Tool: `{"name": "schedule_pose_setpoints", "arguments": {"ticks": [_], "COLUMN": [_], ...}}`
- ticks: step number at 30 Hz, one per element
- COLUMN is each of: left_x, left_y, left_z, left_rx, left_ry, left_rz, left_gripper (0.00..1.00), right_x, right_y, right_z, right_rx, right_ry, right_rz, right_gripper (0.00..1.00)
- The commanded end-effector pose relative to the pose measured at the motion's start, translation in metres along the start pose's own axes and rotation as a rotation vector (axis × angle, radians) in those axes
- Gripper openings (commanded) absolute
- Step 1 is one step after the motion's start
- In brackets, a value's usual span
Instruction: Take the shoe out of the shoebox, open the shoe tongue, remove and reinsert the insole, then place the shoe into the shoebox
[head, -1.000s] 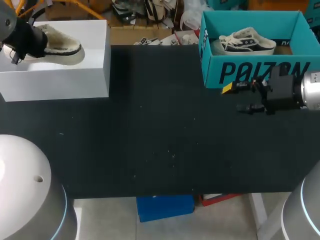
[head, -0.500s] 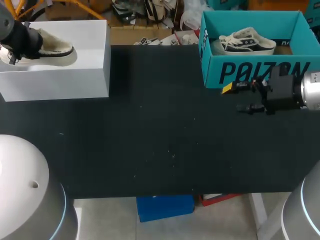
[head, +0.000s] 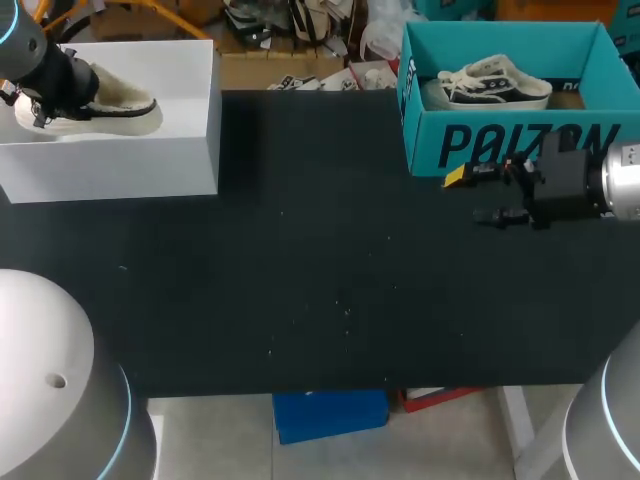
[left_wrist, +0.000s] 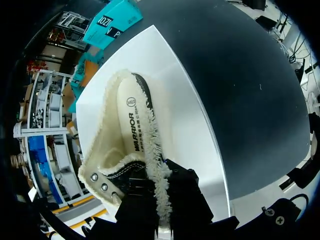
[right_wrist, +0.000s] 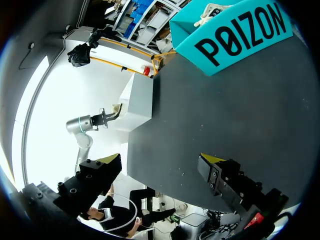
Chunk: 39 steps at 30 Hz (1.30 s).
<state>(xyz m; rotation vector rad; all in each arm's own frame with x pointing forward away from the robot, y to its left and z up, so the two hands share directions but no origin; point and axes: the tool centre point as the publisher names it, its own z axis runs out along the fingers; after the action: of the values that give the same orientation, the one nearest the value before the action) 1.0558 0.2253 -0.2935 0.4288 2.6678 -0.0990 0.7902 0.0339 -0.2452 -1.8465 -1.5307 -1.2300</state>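
Left arm: my left tool (left_wrist: 159, 192) is clamped on the shoe (left_wrist: 131, 117), one finger inside the opening and one outside, with the fleecy collar pinched between them. The yellow tips are hidden by the fleece. The insole (left_wrist: 131, 125) lies flat inside the shoe, and the fleece lining (left_wrist: 150, 135) stands up all round the opening.

Shoe position: in the head view the shoe lies within the outline of the white shoebox (head: 150, 165), which stands at the counter's (head: 320, 280) far left corner. The heel points toward the counter's middle and the toe end is at my tool. I cannot tell whether the sole rests on the box floor or hangs just above it.

Right arm: my right tool (right_wrist: 162, 165) is over the counter, just in front of the teal box (head: 520, 145) at the far right. Its fingers are wide apart, with nothing between them. One yellow tip is close to the box's front wall; contact not discernible.

Teal box: it holds a white sneaker (head: 495, 80) with dark trim, lying against the far side.
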Motion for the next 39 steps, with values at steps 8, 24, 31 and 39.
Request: {"name": "schedule_pose_setpoints", "arguments": {"ticks": [8,24,31,39], "left_x": [0.003,0.011,0.01,-0.002], "left_y": [-0.008,-0.013,-0.012,-0.014], "left_z": [0.019,0.043,0.045,0.031], "left_rx": [0.01,0.034,0.047,0.06], "left_ry": [0.013,0.048,0.058,0.046], "left_rz": [-0.009,-0.036,-0.04,-0.04], "left_gripper": [0.0,0.0,0.48,1.0], "right_x": [0.0,0.0,0.0,0.0], "right_y": [0.001,0.001,0.001,0.001], "right_z": [0.001,0.001,0.001,0.001], "right_rx": [0.001,0.001,0.001,0.001], "right_ry": [-0.001,-0.001,-0.001,-0.001], "right_rz": [0.001,0.001,0.001,0.001], "right_gripper": [1.0,1.0,1.0,1.0]}}
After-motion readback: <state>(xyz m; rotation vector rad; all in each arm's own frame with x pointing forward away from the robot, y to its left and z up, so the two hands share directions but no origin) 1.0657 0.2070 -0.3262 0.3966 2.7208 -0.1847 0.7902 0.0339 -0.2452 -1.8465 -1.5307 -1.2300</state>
